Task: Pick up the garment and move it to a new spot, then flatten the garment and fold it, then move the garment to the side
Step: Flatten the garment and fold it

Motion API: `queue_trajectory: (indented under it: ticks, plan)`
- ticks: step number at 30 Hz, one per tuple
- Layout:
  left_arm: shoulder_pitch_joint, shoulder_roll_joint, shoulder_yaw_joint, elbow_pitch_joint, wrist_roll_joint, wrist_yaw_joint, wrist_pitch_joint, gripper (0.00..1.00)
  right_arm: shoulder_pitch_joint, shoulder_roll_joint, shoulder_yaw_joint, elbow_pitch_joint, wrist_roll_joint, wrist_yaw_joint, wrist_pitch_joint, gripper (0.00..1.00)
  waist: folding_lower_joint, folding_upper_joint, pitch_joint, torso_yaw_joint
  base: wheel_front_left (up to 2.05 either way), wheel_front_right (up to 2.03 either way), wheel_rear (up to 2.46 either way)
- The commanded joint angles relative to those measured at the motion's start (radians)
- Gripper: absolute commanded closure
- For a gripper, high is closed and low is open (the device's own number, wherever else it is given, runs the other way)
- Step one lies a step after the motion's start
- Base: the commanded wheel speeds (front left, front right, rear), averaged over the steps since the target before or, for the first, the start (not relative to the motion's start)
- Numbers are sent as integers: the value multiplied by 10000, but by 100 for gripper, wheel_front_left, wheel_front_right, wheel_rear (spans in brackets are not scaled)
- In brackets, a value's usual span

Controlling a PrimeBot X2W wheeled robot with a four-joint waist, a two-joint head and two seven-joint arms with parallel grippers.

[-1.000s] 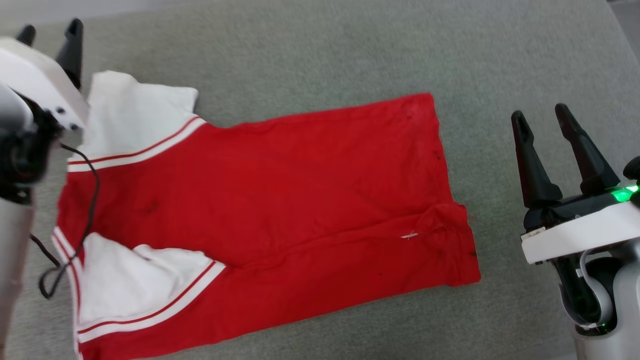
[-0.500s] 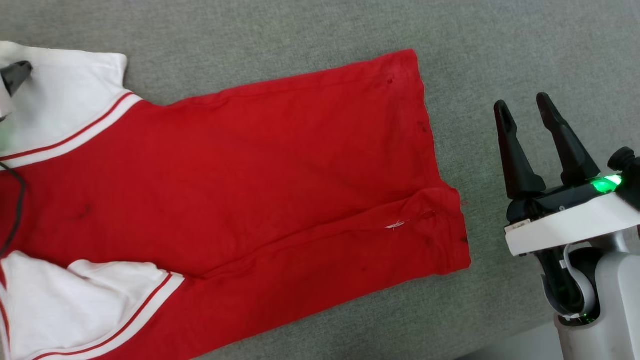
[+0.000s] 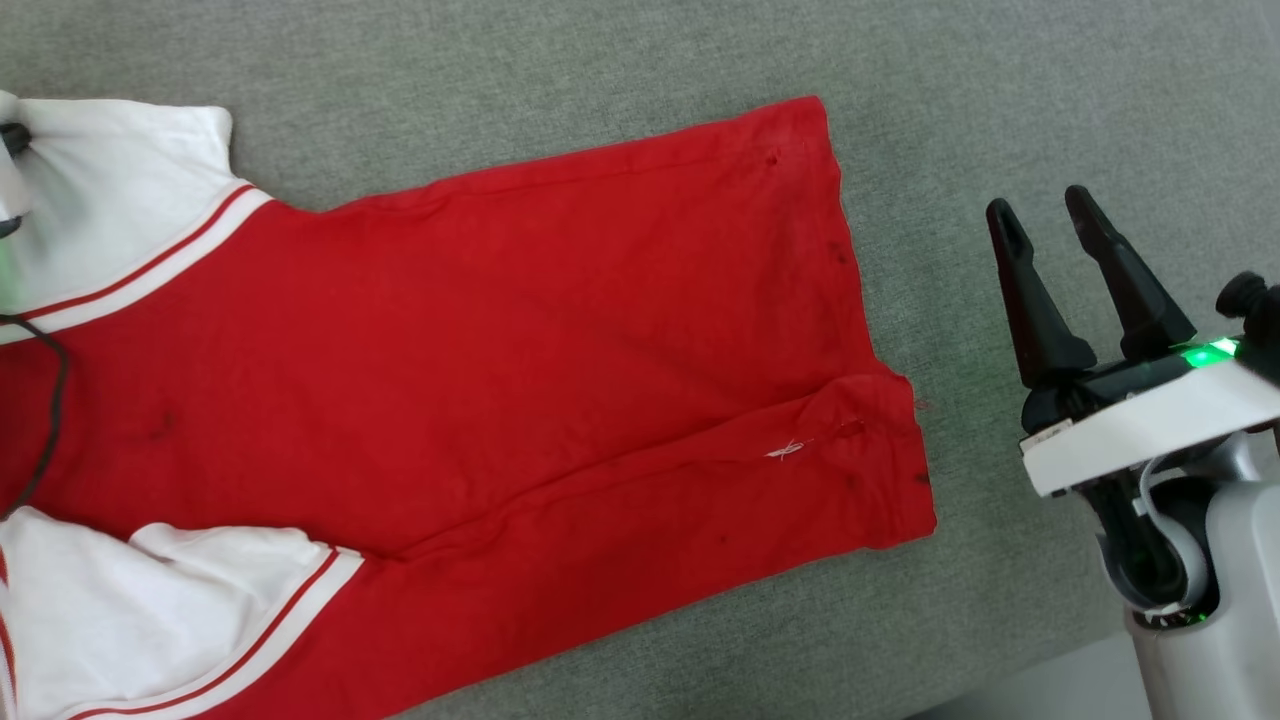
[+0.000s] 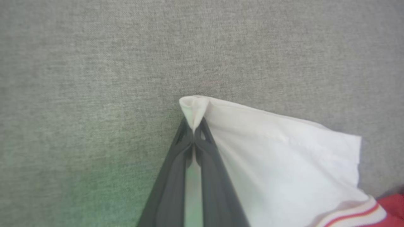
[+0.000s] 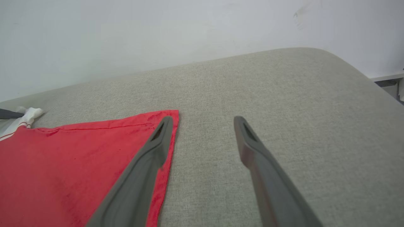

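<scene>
Garment (image 3: 520, 330) lies spread on the grey cushion (image 3: 600, 60), left pincer (image 4: 193, 126) pinching 1 white sleeve (image 4: 284, 157) by its corner — likely to pull it flat — right pincer (image 3: 1040, 200) spread, empty, near the hem (image 3: 860, 290) — not touching.

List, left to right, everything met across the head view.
left gripper, shut on the sleeve corner → white short sleeve with red-striped trim → red soft-fabric garment body → bare grey woven surface → right gripper, its two long dark fingers apart
</scene>
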State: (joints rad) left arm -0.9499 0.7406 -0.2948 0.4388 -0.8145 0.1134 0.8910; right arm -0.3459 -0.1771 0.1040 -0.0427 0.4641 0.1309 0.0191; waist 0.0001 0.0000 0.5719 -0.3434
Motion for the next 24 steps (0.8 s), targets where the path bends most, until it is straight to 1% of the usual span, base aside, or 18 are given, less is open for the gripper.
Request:
queue_trajectory:
  ticks: [1, 2, 3, 5, 7, 10, 11, 12, 14, 19, 24]
  plan:
    - [584, -395, -286, 284, -57, -79, 27, 100, -199, -106, -17, 85, 175, -4, 96, 0, -1, 0, -124, 121, 0, 0, 0]
    - [512, -436, -267, 264, -21, -91, -145, 100, -305, -169, 14, 209, 337, -4, 250, 0, -1, 0, -202, 189, 0, 0, 0]
    - [385, -492, -222, 226, 51, -191, -523, 100, -584, -406, 86, 515, 610, -4, 651, 0, -1, 0, -386, 352, 0, 0, 0]
    - [190, -588, -169, 196, 111, -269, -932, 100, -998, -656, 181, 923, 906, -4, 1025, 0, -1, 0, -586, 554, 0, 0, 0]
    - [-13, -681, -140, 174, 152, -382, -1288, 100, -1397, -885, 290, 1563, 1178, -4, 1587, 0, -1, 0, -790, 771, 0, 0, 0]
    - [-207, -993, -236, 139, 204, -588, -1719, 100, -2193, -1203, 512, 2596, 1549, -4, 2544, 0, -1, 0, -1024, 1176, 0, 0, 0]
    - [-241, -1080, -279, 106, 193, -653, -1814, 100, -2440, -1248, 620, 2932, 1693, -4, 2900, 0, -1, 0, -1096, 1312, 0, 0, 0]
    - [-241, -1080, -279, 106, 193, -653, -1814, 100, -2440, -1248, 620, 2932, 1693, -4, 2900, 0, -1, 0, -1096, 1312, 0, 0, 0]
    - [-377, -1252, -375, 25, 232, -777, -1990, 100, -2943, -1399, 850, 3553, 1818, -4, 3589, 0, -1, 0, -1178, 1596, 0, 0, 0]
    - [-523, -1551, -677, -326, 405, -1006, -2280, 100, -4162, -1504, 1341, 4929, 2023, -4, 5003, 0, -1, 0, -1077, 2182, 0, 0, 0]
    - [-620, -1752, -883, -614, 574, -1047, -2491, 100, -5204, -1370, 1610, 6344, 1881, -4, 5786, 0, -1, 0, -815, 2528, 0, 0, 0]
